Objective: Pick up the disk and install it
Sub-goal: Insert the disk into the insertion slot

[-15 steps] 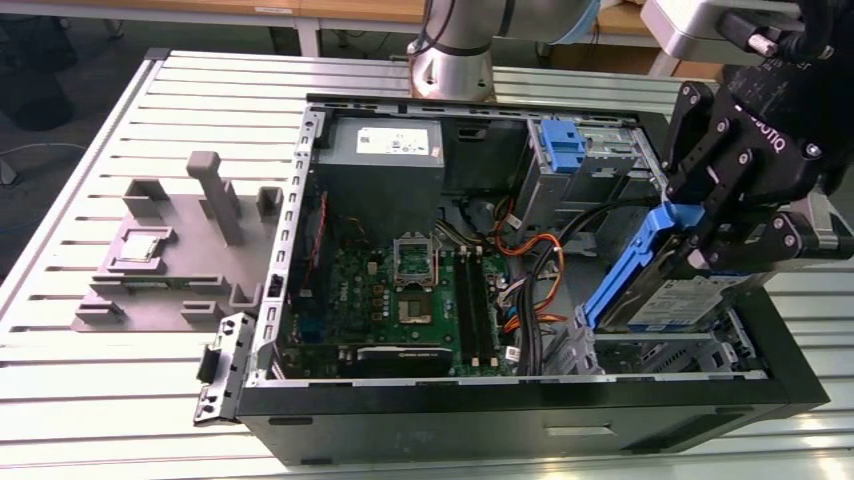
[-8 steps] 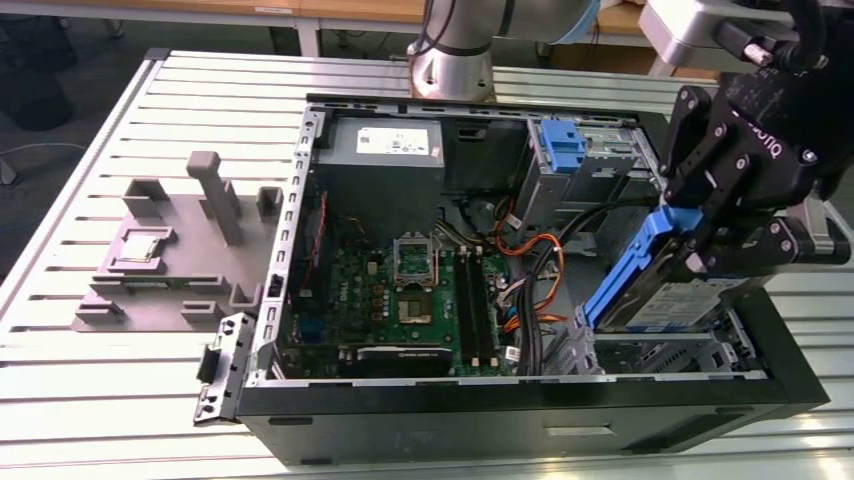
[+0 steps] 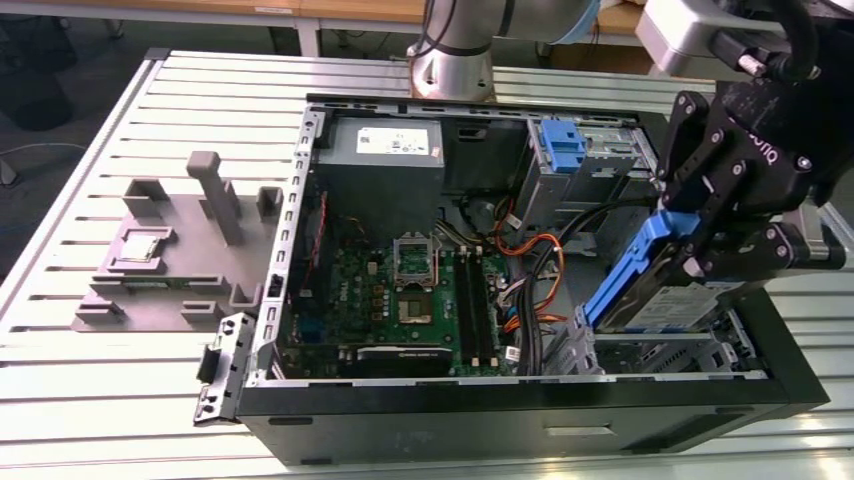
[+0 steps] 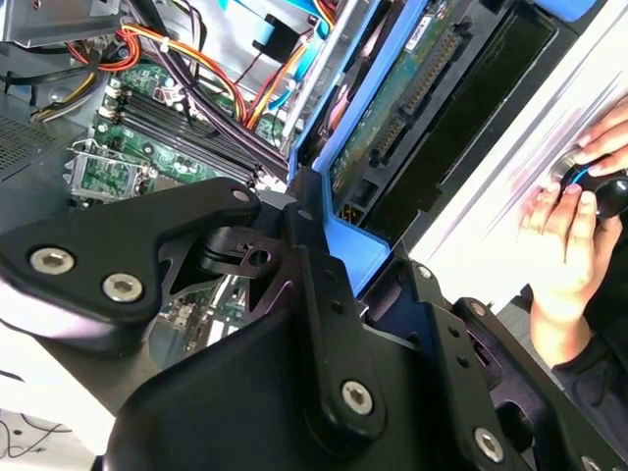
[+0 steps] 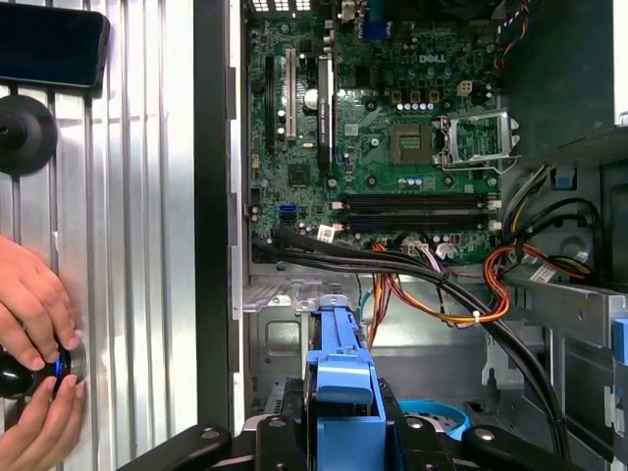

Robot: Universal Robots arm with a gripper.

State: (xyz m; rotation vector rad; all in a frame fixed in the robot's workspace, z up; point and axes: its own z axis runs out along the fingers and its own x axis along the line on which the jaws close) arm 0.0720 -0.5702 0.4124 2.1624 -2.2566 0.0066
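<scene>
The disk (image 3: 663,303), a silver drive in a blue plastic carrier, hangs tilted on edge over the metal drive bay (image 3: 627,352) at the near corner of the open computer case (image 3: 534,400), on the exterior view's right. My black gripper (image 3: 727,235) is shut on the disk from above. In the second wrist view the disk (image 4: 392,118) shows its green circuit side and blue frame beyond my gripper (image 4: 319,231). In the first wrist view the carrier's blue end (image 5: 339,378) sticks out from my gripper (image 5: 339,437) above the case interior.
Inside the case lie the motherboard (image 3: 414,280), orange and black cables (image 5: 442,280), a grey power supply (image 3: 387,155) and a blue tab on a metal cage (image 3: 563,150). A grey fixture (image 3: 174,250) stands on the slatted table. A person's hands (image 5: 29,334) hold a black knob beside the case.
</scene>
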